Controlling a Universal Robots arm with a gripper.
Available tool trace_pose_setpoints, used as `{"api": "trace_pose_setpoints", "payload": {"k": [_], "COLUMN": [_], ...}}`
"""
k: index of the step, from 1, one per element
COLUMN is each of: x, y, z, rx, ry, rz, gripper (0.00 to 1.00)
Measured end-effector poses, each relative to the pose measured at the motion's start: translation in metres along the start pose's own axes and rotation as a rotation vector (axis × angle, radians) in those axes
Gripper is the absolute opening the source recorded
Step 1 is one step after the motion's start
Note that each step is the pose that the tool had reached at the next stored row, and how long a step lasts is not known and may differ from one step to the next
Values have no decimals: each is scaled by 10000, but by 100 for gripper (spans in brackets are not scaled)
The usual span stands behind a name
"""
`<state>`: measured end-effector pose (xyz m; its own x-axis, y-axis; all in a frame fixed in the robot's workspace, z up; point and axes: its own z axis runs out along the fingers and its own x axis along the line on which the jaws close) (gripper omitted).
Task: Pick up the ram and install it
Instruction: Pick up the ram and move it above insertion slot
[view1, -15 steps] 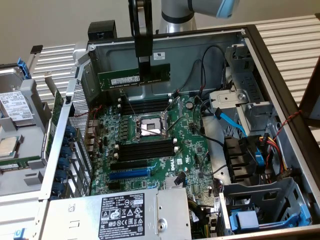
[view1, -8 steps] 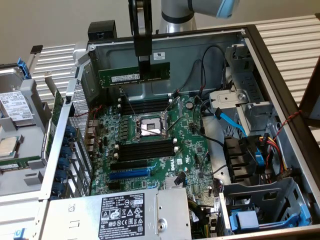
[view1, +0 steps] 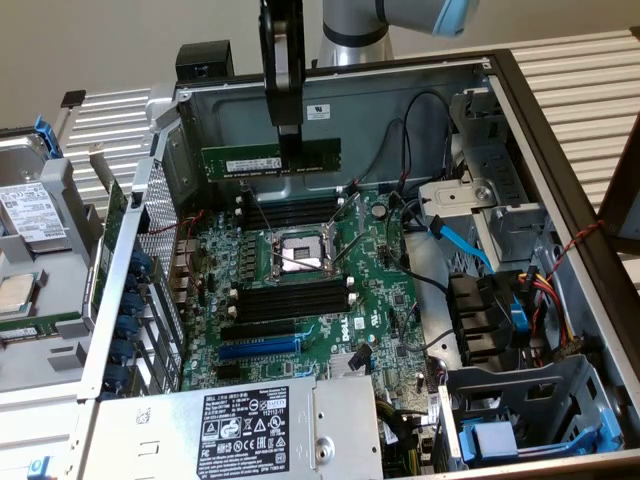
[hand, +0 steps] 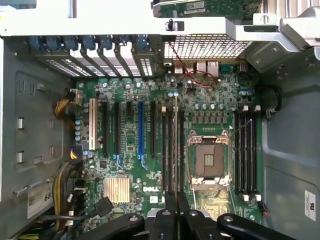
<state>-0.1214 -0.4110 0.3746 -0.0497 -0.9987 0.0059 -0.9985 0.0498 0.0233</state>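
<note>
Ram, a long thin green stick with pale label, is clamped between the jaws.

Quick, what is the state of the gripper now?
Gripper: closed on the long thin green ram stick, held above the green motherboard.

Open computer case on slatted surface

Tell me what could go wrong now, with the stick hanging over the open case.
The tool pinches the long thin green ram stick at one narrow spot, so it may tilt when pressed. The long black plastic memory slots lie close together; it could land between two or in the wrong one.
</note>
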Motion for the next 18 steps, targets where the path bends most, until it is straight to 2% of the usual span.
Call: {"api": "trace_pose_setpoints", "payload": {"k": [6,13,18], "x": [-120,-123,-124], "y": [-16,-51,-58], "z": [63,86,166], "rx": [-3,-2,-1], "ry": [0,5,6], "rz": [27,27,28], "gripper": [13,13,13]}}
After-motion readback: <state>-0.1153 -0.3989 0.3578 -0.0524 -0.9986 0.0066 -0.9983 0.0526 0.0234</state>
